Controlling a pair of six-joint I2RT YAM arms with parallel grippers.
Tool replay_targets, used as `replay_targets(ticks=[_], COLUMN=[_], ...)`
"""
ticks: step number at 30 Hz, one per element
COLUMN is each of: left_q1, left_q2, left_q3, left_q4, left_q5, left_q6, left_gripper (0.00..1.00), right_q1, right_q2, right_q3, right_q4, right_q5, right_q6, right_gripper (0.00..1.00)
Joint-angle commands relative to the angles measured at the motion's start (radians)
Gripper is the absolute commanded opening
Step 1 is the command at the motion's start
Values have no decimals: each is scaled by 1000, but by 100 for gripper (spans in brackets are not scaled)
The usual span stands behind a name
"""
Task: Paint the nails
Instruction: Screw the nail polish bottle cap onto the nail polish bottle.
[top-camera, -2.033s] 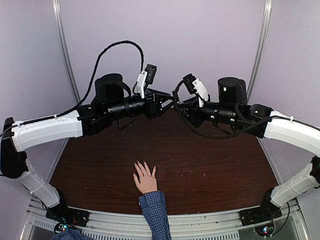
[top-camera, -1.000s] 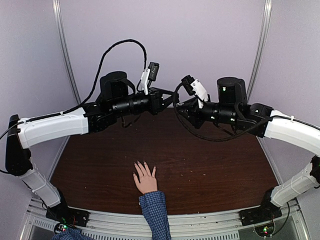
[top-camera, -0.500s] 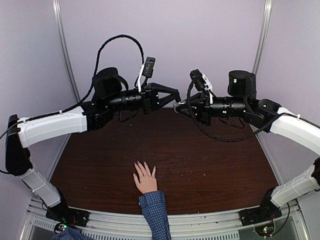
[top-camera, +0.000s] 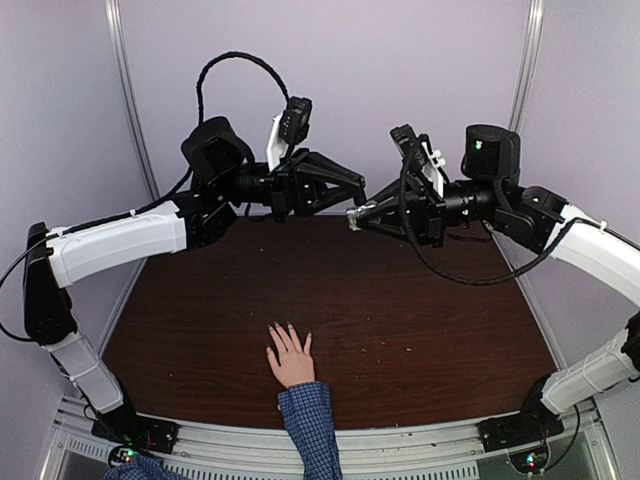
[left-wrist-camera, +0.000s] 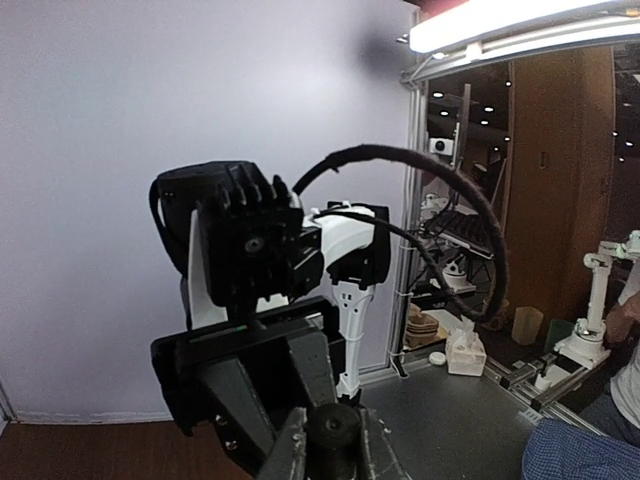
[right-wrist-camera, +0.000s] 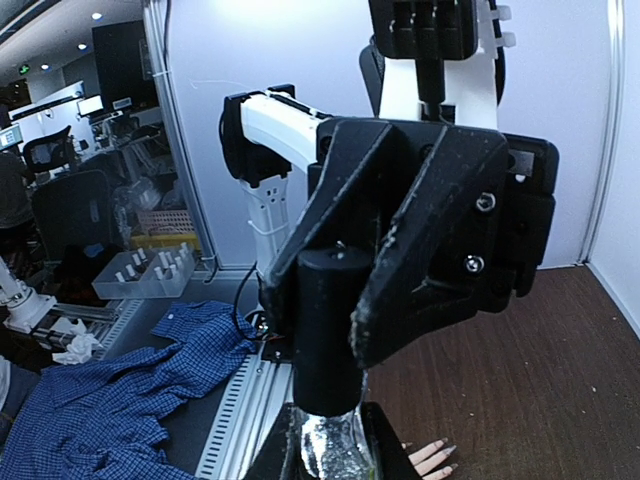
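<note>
Dark tabletop (top-camera: 430, 320) bears the spread hand (top-camera: 291, 364), nails (top-camera: 290, 328) up, near edge; high above, your left gripper (top-camera: 357, 190) clamps the black cap (left-wrist-camera: 333, 430), right gripper (top-camera: 352, 214) the polish bottle (right-wrist-camera: 333, 447), opposed, likely for uncapping.

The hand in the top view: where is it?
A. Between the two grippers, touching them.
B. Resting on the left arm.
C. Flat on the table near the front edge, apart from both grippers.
C: the hand lies flat on the table, fingers spread, by the near edge, while the left gripper and the right gripper are raised over the far side.
</note>
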Motion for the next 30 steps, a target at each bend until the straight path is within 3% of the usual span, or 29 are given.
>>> replay_targets(ticks=[1, 7, 14, 17, 20, 26, 30], left_q1=[-8, 2, 107, 177, 219, 225, 200], left_q2=[88, 129, 81, 14, -71, -210, -256], left_q3=[-8, 31, -50, -114, -175, -175, -196], left_q4=[4, 132, 389, 417, 296, -279, -373], left_q5=[211, 290, 135, 38, -60, -372, -528], left_q6=[-123, -250, -435, -447, -348, 0, 66], left_gripper=[0, 0, 30, 37, 41, 45, 46], right_q1=[0, -1, -1, -1, 0, -1, 0], right_q2=[-10, 7, 1, -3, -6, -21, -25], right_q3=[105, 103, 90, 83, 71, 31, 4], right_q4=[217, 228, 131, 66, 15, -20, -25], right_q5=[-151, -176, -105, -28, 68, 323, 537], right_q6=[7, 56, -18, -60, -82, -79, -62], right_gripper=[0, 0, 0, 0, 0, 0, 0])
